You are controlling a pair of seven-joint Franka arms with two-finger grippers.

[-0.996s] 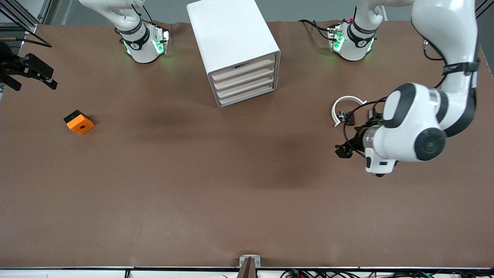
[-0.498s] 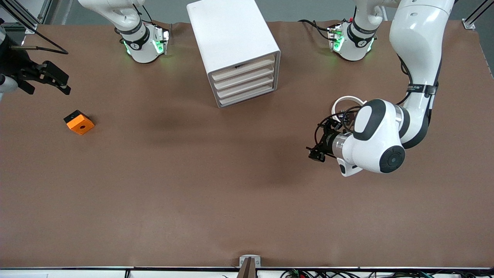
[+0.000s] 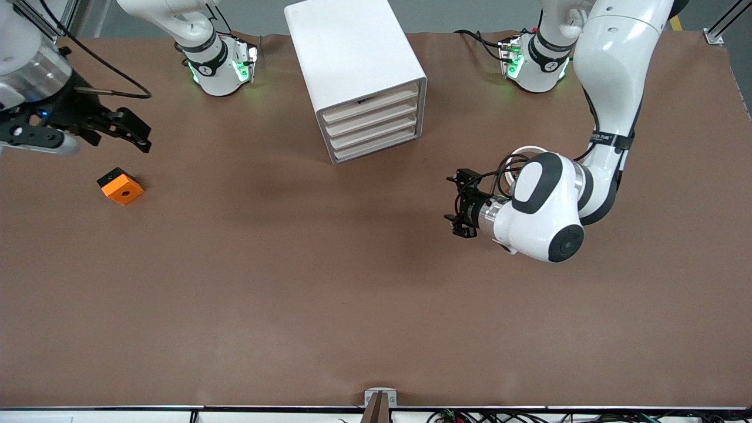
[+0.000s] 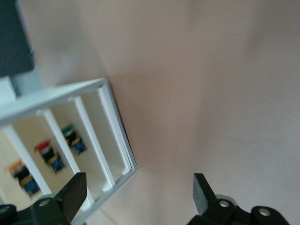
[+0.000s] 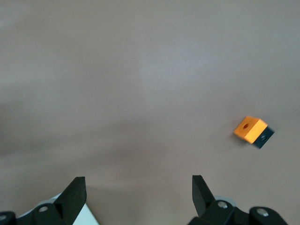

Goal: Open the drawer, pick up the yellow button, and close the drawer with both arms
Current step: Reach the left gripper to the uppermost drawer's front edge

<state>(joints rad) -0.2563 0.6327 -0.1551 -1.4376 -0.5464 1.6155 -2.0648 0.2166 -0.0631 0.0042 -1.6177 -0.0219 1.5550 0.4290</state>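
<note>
The left gripper (image 3: 460, 202) hangs over bare brown table (image 3: 329, 305), out in front of the white cabinet (image 3: 352, 53) and well apart from it. Its two black fingers (image 4: 74, 193) stand wide apart with nothing between them. The left wrist view looks between them at the cabinet's face. The white curved band (image 3: 524, 151) lies close by this gripper, partly hidden under the left arm's wrist.

The cabinet is a rounded white box with four shallow cream-fronted trays stacked in its face. The drawer (image 3: 370, 104) is the topmost of them, and it sits flush with the three below it, not pulled out. Seen from the left gripper, the trays show as pale slots split by white bars, and three of them each hold a small push-button.

The button (image 4: 21, 171) is tiny, with a dark body and an orange-yellow cap. It is blurred and sits at the edge of that view, in the slot farthest from the table top. A red-capped button (image 4: 44, 149) and a green-capped button (image 4: 70, 132) sit in the next two slots toward the table.

The right gripper (image 3: 138, 134) hovers over the table at the right arm's end, with its fingers also spread and empty. The orange block (image 3: 120, 185), a square piece with a hole and one dark side, lies on the table near this gripper, apart from its fingertips.
</note>
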